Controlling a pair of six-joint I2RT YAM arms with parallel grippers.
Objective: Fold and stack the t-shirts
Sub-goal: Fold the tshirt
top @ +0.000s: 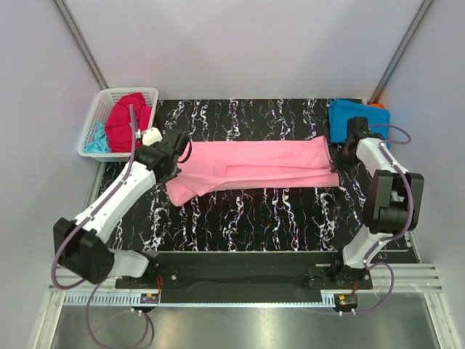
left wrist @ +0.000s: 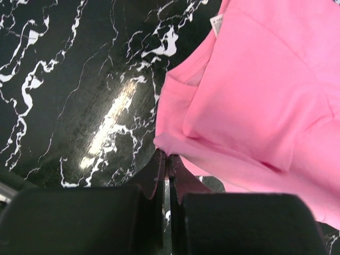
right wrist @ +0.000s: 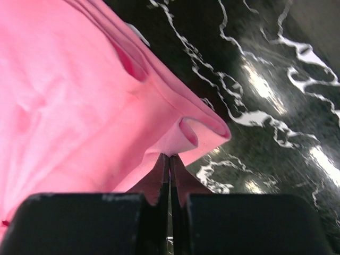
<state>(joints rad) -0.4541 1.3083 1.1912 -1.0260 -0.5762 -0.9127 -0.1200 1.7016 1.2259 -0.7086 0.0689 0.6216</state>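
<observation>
pink t-shirt (top: 254, 166): it lies as a long folded band across the middle of the table (top: 254, 218), held between my two grippers.
left gripper (left wrist: 167, 159): my fingers are pressed together on the shirt's left edge, near the collar.
right gripper (right wrist: 170, 158): my fingers are closed tight on a fold at the shirt's right end.
blue t-shirt (top: 356, 120): folded at the far right corner, on the orange t-shirt (top: 375, 105), of which only an edge shows.
red t-shirt (top: 129, 120): in the basket (top: 127, 90) at far left, with the aqua t-shirt (top: 96, 139) beside it.
</observation>
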